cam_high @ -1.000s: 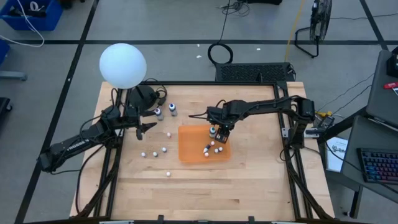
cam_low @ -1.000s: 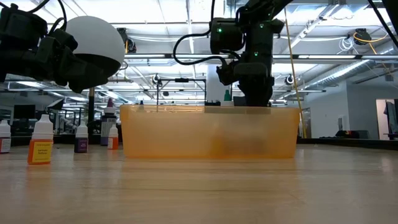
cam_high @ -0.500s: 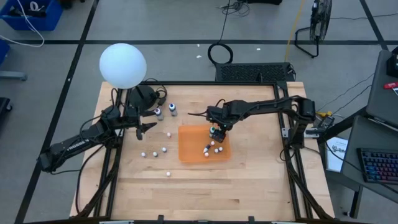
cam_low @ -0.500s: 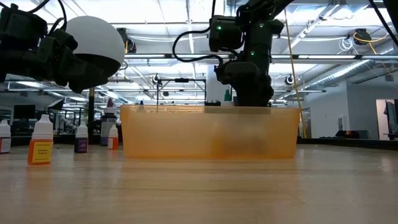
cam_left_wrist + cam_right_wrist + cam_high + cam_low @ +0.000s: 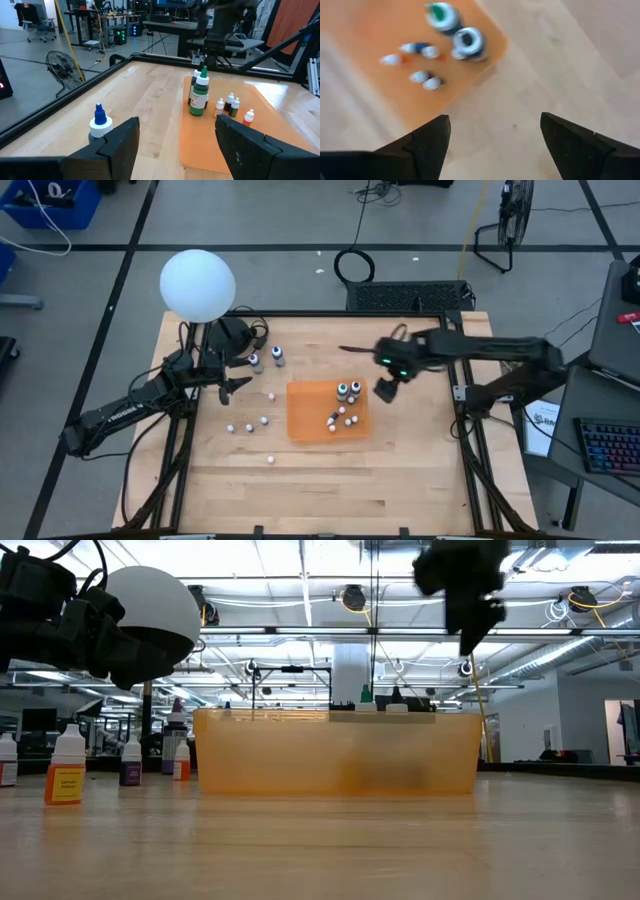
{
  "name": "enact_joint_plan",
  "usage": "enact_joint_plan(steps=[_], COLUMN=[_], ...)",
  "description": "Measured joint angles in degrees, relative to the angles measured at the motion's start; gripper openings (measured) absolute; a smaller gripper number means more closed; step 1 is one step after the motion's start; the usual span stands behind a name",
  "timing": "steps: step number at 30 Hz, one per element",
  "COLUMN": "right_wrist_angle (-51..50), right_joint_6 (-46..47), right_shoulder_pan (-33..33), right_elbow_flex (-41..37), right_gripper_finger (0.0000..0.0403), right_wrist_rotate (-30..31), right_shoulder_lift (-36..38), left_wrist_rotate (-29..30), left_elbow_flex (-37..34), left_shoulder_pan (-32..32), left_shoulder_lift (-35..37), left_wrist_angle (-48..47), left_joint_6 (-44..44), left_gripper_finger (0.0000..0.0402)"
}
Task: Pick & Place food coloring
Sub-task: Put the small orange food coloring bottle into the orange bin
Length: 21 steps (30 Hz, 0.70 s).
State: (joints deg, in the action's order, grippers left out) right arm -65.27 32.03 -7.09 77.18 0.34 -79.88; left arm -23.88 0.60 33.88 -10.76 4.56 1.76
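1. Far left, the left gripper (image 5: 235, 385) hovers over the back-left part of the table (image 5: 300, 470), below the big white globe (image 5: 197, 284). Its fingers stand partly apart with nothing between them, so it looks like an arm waiting its turn.

2. Just beside it, two taller food coloring bottles (image 5: 266, 359) stand upright on the bare wood, near enough to be that arm's likely next pick.

3. A little nearer the front, several small bottles (image 5: 250, 423) dot the wood left of the mat, well apart from each other. These are not yet collected.

4. Centre now: the orange mat (image 5: 305, 415) is the drop spot. Two taller bottles (image 5: 348, 390) stand upright and close together at its back-right corner, one green-capped (image 5: 200, 94) in the left wrist view. A cluster of small ones (image 5: 338, 418) lies just in front of them.

5. From table height the mat reads as a deep orange bin (image 5: 300, 755), so its walls should keep the bottles from rolling off.

6. On the right, the right gripper (image 5: 384, 390) hangs raised, just off the mat's right edge. Its jaws are spread wide and empty; its wrist view shows only bare wood between the fingers (image 5: 427, 140).

7. My read: that wide, empty spread beside the mat suits a fresh release there, with more bottles left to fetch.
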Motion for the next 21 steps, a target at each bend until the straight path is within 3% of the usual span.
enact_joint_plan(steps=[3, 8, 13, 17, 21], right_wrist_angle=[0.3, 10.2, 37.5, 60.8, 65.1], right_joint_6=[-1.6, 2.5, -10.2, -21.2, -22.5], right_shoulder_pan=[1.2, 7.1, 10.1, 9.6, 7.9], right_elbow_flex=[-3.8, -18.6, -38.0, -53.1, -61.8], right_gripper_finger=[0.0296, 0.0297, 0.0297, 0.0298, 0.0295], right_wrist_rotate=[2.5, 17.7, 19.5, 13.9, 13.2], right_shoulder_lift=[7.7, 23.1, 38.2, 49.3, 60.1], left_wrist_rotate=[0.0, 0.0, 0.0, 0.0, 0.0], left_elbow_flex=[0.0, 0.0, 0.0, 0.0, 0.0], left_shoulder_pan=[0.0, 0.0, 0.0, 0.0, 0.0], left_shoulder_lift=[0.0, 0.0, 0.0, 0.0, 0.0], left_wrist_angle=[0.0, 0.0, 0.0, 0.3, 2.6], left_joint_6=[0.0, 0.0, 0.0, 0.1, 0.7], left_gripper_finger=[0.0257, 0.0257, 0.0257, 0.0257, 0.0257])
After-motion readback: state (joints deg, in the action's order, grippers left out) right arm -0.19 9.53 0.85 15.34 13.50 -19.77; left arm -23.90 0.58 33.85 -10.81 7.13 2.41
